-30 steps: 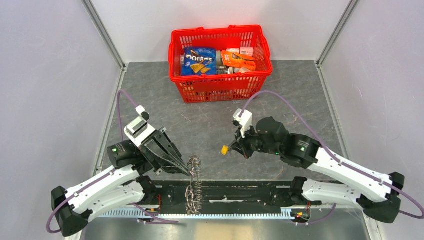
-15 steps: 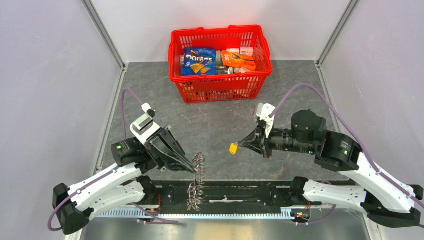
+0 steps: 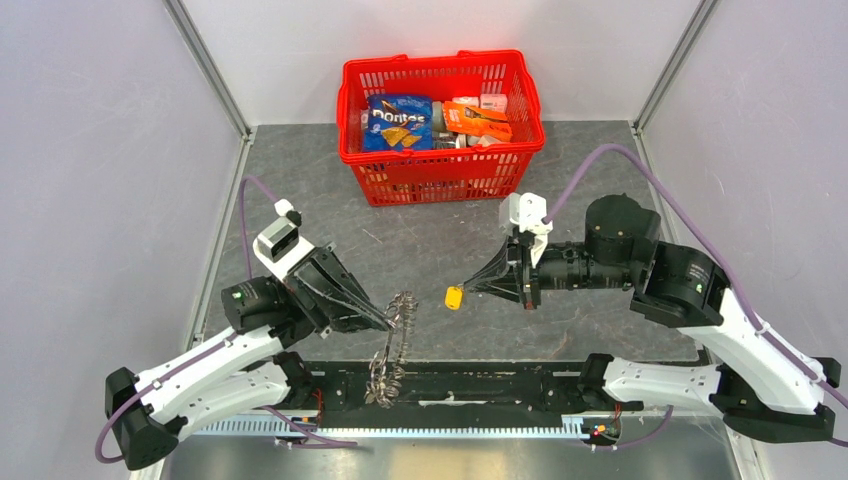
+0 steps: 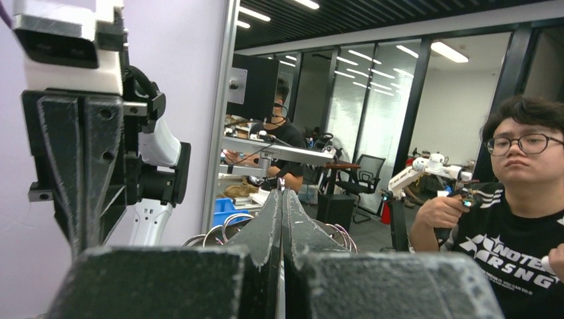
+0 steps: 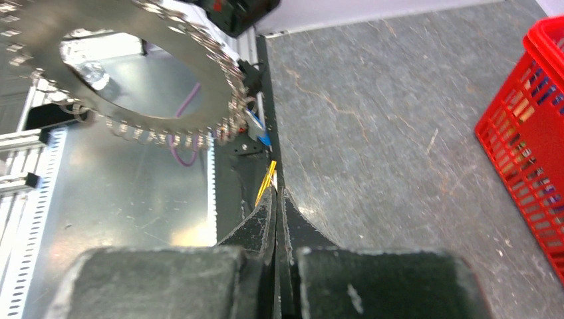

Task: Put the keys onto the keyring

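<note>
The keyring [image 3: 393, 335], a large metal ring strung with many small silver rings, hangs from my left gripper [image 3: 388, 324], which is shut on its upper rim. In the right wrist view the keyring [image 5: 166, 86] shows as a toothed grey ring at upper left. My right gripper [image 3: 478, 288] is shut on the yellow-headed key [image 3: 454, 297], held above the table to the right of the ring, apart from it. The key's yellow edge pokes past the fingertips in the right wrist view [image 5: 267, 182]. The left gripper [image 4: 282, 194] shows shut, ring loops behind it. The dark-headed key is out of view.
A red basket [image 3: 440, 125] holding snack packets stands at the back of the grey table. A black rail [image 3: 470, 385] and a metal strip run along the near edge between the arm bases. Grey walls enclose both sides.
The right gripper has moved well up with the yellow key. The left gripper has tilted, and the keyring has swung to slant lower left.
</note>
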`<action>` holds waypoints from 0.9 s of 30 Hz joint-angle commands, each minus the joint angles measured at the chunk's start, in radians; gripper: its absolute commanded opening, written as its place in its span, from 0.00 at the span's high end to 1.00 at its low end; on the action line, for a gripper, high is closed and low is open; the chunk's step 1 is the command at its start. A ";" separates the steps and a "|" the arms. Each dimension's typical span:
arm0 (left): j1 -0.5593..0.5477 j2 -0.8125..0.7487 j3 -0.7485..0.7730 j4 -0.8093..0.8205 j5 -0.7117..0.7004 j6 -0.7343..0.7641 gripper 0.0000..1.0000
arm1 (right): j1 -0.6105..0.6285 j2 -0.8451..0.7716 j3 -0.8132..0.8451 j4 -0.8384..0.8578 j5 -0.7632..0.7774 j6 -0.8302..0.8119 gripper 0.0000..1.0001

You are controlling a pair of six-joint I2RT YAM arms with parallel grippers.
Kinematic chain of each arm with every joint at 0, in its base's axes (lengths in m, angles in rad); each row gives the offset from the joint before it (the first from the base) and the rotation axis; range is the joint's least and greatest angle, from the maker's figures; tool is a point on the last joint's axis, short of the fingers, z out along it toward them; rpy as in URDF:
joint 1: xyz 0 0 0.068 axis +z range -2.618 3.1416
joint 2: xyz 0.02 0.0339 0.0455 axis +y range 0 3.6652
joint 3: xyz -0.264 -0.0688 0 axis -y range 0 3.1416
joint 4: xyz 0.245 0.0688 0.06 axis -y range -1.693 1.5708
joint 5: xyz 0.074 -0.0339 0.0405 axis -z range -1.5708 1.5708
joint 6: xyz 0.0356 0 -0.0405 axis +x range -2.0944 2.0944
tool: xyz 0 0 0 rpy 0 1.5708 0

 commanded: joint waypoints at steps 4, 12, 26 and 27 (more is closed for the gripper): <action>0.000 0.005 0.012 0.050 -0.089 0.020 0.98 | 0.006 0.049 0.141 0.010 -0.144 0.047 1.00; -0.001 0.032 0.011 0.106 -0.067 -0.003 0.98 | 0.006 0.146 0.276 -0.058 -0.265 0.130 1.00; -0.001 0.018 0.018 0.084 -0.077 0.000 0.98 | 0.006 0.166 0.285 -0.072 -0.266 0.088 1.00; 0.000 0.011 0.014 0.068 -0.096 0.005 0.98 | 0.007 0.163 0.277 -0.067 -0.234 0.069 1.00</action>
